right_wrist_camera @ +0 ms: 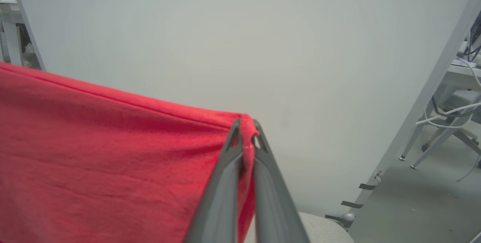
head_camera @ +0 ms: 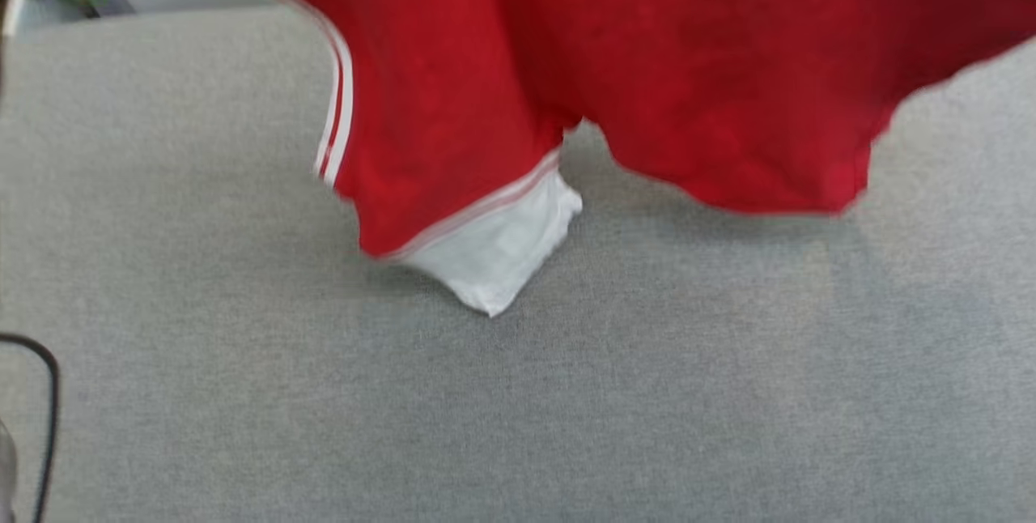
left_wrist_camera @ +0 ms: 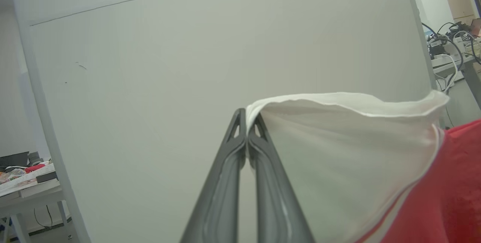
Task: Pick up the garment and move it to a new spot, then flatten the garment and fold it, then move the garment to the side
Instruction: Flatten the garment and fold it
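Left claw (left_wrist_camera: 247, 117): fingers together, clamped on a white sleeve edge (left_wrist_camera: 338, 100) of the jersey (head_camera: 647, 61). The cloth runs off to one side from the pinch, white first, then red.

Right claw (right_wrist_camera: 246, 124): fingers together, clamped on a red edge. A small roll of fabric bunches between the tips, and the rest stretches away taut toward the other arm.

Jersey: held up in the air between my two claws, hanging as a broad red sheet over the grey pad (head_camera: 518, 426). Head view is blurred. The striped trim (head_camera: 336, 102) runs down one side. The other white sleeve (head_camera: 502, 252) hangs lowest; its tip looks to be at the pad or just above it, I cannot tell which. The red lobe beside it hangs clear and casts a soft shadow. No lettering in sight.

Step, as I judge it: pick-up is done and I am carrying or spreading the jersey, ahead of laying it flat. No fold made yet.

Next move calls for:
- both grips kept firm, with the top edge tight between the claws
- lowering so the hanging end meets the pad first, then drawing back so the sheet unrolls flat
- minding the low sleeve, which is likely to tuck under the body and crease
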{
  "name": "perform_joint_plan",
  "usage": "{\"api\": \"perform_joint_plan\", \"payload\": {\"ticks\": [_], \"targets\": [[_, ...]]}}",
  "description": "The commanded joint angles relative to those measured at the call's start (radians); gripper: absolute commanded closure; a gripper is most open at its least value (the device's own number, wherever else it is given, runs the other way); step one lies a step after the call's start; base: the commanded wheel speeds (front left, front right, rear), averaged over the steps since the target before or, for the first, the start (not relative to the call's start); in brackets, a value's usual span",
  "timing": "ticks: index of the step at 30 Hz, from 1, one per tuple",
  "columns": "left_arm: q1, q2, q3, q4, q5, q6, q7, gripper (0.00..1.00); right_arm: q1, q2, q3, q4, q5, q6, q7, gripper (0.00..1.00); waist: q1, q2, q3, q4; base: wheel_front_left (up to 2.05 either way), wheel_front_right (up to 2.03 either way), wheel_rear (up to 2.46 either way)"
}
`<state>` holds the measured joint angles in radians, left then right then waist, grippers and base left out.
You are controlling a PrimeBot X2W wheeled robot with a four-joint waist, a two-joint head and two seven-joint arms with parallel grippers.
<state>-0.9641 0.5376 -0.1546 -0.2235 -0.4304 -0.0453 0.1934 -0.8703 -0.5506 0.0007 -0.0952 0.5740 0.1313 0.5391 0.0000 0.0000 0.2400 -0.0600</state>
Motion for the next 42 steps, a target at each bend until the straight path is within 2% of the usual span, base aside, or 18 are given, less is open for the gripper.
{"api": "perform_joint_plan", "payload": {"ticks": [1,6,12,19,24,29,34,42], "targets": [[-0.062,0.012,-0.001,0.021,0.008,-0.012,0.000,1.00,-0.046,-0.004,0.006,0.019,-0.015,-0.001,-0.015,1.00,0.0000,0.0000,0.126,0.005,0.00,0.00,0.00],[-0.272,0.021,-0.039,0.138,0.027,-0.049,-0.010,1.00,-0.210,-0.007,0.033,0.115,-0.048,-0.001,-0.061,1.00,0.0000,0.0000,0.236,0.007,0.00,0.00,0.00],[-0.566,0.026,-0.098,0.368,0.080,-0.072,-0.056,1.00,-0.434,0.023,0.082,0.299,-0.108,-0.001,-0.139,1.00,0.0000,0.0000,0.341,0.005,0.00,0.00,0.00],[-0.852,0.007,-0.163,0.639,0.151,-0.080,-0.179,1.00,-0.673,0.101,0.097,0.544,-0.201,-0.001,-0.290,1.00,0.0000,0.0000,0.428,-0.007,0.00,0.00,0.00],[-0.967,-0.024,-0.176,0.810,0.178,-0.076,-0.300,1.00,-0.799,0.146,0.080,0.690,-0.257,-0.001,-0.393,1.00,0.0000,0.0000,0.470,0.003,0.00,0.00,0.00],[-0.999,-0.038,-0.188,0.927,0.201,-0.071,-0.423,1.00,-0.864,0.187,0.071,0.807,-0.290,-0.001,-0.496,1.00,0.0000,0.0000,0.501,0.020,0.00,0.00,0.00],[-0.918,-0.065,-0.178,0.956,0.184,-0.069,-0.453,1.00,-0.843,0.209,0.095,0.878,-0.295,-0.001,-0.575,1.00,0.0000,0.0000,0.510,0.041,0.00,0.00,0.00],[-0.612,-0.122,-0.142,0.806,0.170,-0.067,-0.455,1.00,-0.686,0.218,0.188,0.931,-0.241,-0.001,-0.666,1.00,0.0000,0.0000,0.467,0.068,0.00,0.00,0.00]]}}
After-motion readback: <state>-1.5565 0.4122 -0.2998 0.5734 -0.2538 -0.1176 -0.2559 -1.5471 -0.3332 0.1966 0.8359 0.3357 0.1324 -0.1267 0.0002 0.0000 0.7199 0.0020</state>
